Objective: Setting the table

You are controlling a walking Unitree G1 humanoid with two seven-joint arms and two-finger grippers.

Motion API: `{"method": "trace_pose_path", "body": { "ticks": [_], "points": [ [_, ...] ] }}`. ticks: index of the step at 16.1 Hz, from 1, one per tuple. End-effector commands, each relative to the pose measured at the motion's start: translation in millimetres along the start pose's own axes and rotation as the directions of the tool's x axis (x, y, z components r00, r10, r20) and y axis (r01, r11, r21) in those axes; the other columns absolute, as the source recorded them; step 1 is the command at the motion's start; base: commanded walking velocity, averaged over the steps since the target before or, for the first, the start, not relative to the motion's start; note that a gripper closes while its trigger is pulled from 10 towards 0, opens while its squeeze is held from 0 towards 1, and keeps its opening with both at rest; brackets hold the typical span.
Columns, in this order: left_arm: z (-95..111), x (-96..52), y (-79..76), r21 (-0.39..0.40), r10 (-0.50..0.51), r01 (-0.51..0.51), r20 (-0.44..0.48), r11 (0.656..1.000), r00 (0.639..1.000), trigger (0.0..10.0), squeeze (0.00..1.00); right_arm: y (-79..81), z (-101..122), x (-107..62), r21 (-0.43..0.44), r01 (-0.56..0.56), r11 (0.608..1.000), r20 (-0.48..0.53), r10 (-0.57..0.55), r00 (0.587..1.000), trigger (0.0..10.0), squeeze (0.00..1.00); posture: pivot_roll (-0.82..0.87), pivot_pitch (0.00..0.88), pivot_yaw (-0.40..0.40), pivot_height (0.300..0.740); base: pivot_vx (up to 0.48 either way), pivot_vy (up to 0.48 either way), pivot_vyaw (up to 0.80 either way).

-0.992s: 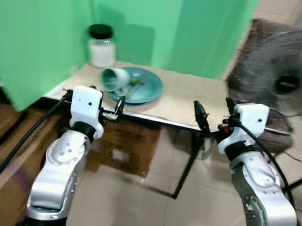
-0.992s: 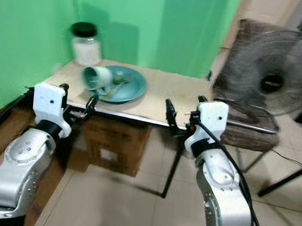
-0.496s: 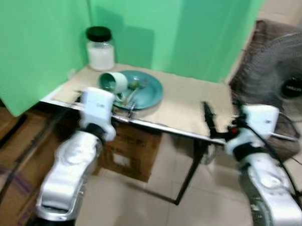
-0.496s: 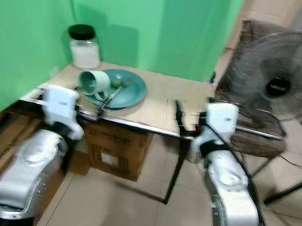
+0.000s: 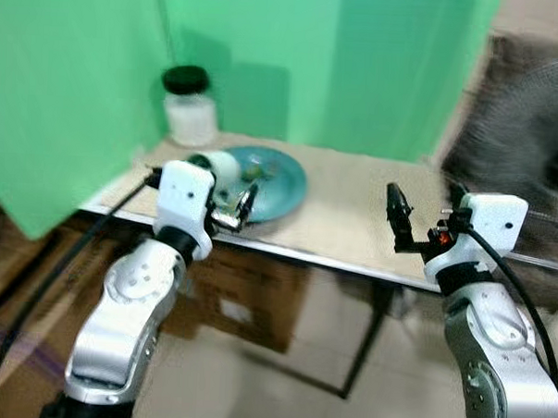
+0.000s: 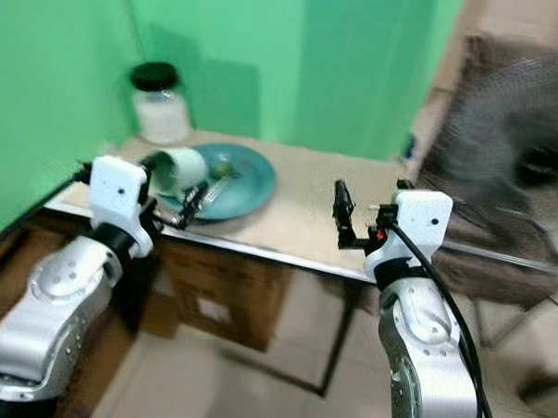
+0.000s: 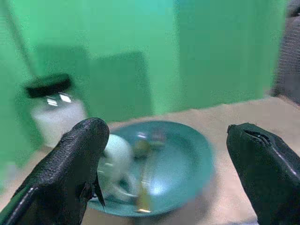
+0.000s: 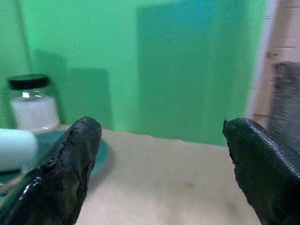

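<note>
In the left eye view, the teal plate sits at the upper centre of the frame on the beige desk, with a pale green cup lying on its side on the plate's left part and a white jar with a black lid behind it against the green backdrop; the left gripper hovers at the desk's near edge just before the plate, and the right gripper hangs over the desk's right part, well apart from the plate. The right eye view shows the same layout, blurred, with a fan at the right edge. In the left wrist view the jaws stand wide, the plate and tipped cup framed between them, with what looks like cutlery lying on the plate. In the right wrist view the jaws are also wide, over bare desk. The step in hand seems to be the approach to the plate's load: best to let the picture settle, then bring the left gripper in low and centred on the cup, closing only once its wall is between the fingers.
</note>
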State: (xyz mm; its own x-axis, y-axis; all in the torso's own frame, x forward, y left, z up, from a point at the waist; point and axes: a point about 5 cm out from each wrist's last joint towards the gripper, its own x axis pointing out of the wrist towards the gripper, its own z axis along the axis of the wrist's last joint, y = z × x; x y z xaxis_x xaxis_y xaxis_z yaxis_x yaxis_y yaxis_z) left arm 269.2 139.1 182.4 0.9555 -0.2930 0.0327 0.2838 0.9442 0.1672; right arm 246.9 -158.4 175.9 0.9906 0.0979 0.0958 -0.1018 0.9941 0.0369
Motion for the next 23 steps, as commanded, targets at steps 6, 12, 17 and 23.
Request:
{"method": "trace_pose_path", "body": {
  "ticks": [6, 12, 17, 23],
  "points": [
    [-2.3, 0.9, 1.6, 0.002, 0.002, -0.002, -0.012, 1.0, 1.0, 10.0, 0.0, 3.1, 3.6, 9.7, -0.017, -0.061, 0.998, 0.022, 0.061, 0.998, 10.0, 1.0, 0.08, 0.0, -0.011, 0.74, 0.278, 0.0, 0.0],
    [-3.3, -0.1, 2.9, 0.007, -0.004, 0.004, -0.021, 1.0, 1.0, 10.0, 0.0, 10.7, -0.7, 5.4, -0.025, -0.095, 0.995, 0.007, 0.095, 0.995, 10.0, 1.0, 0.07, 0.0, 0.002, 0.74, 0.279, 0.0, 0.8],
    [-7.1, -4.5, 2.5, 0.004, -0.001, 0.001, -0.035, 1.0, 0.999, 10.0, 0.0, 14.7, -7.9, 6.5, -0.02, -0.114, 0.993, -0.039, 0.113, 0.993, 10.0, 1.0, 0.08, 0.0, -0.014, 0.74, 0.276, 0.0, 0.27],
    [-12.4, -8.1, 2.1, 0.006, -0.011, 0.012, -0.062, 1.0, 0.998, 10.0, 0.0, 33.9, -18.0, 20.6, -0.044, -0.241, 0.97, -0.142, 0.233, 0.962, 10.0, 1.0, 0.1, 0.0, -0.032, 0.74, 0.226, 0.0, 0.0]
  ]
}}
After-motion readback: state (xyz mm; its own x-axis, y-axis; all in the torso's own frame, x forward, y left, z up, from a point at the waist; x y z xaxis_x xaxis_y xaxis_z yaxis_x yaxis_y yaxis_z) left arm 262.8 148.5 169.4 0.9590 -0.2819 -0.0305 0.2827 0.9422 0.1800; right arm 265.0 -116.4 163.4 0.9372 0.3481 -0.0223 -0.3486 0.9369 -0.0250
